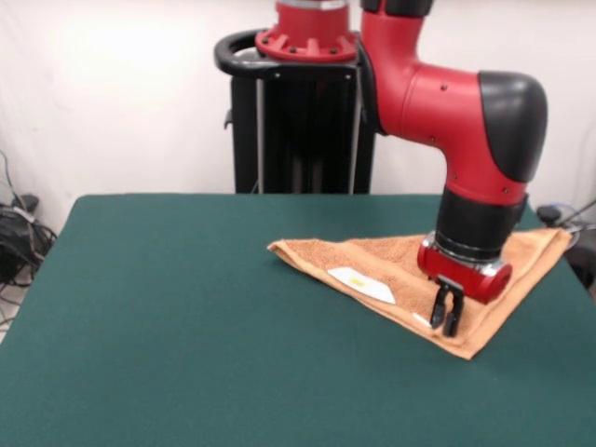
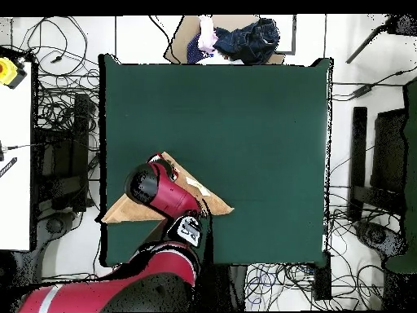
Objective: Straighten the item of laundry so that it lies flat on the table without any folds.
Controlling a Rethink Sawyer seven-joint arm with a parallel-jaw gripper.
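Towel (image 1: 410, 265) lies folded into a triangle, closed pincer (image 1: 445, 315) touching it

A robotics lab is showing here: a red and black arm (image 1: 466, 130) is standing on a black pedestal (image 1: 303, 121) at the far edge of a green-clothed counter (image 1: 186, 307), and tangled cables (image 2: 57, 122) are lying on the floor along the counter's sides.
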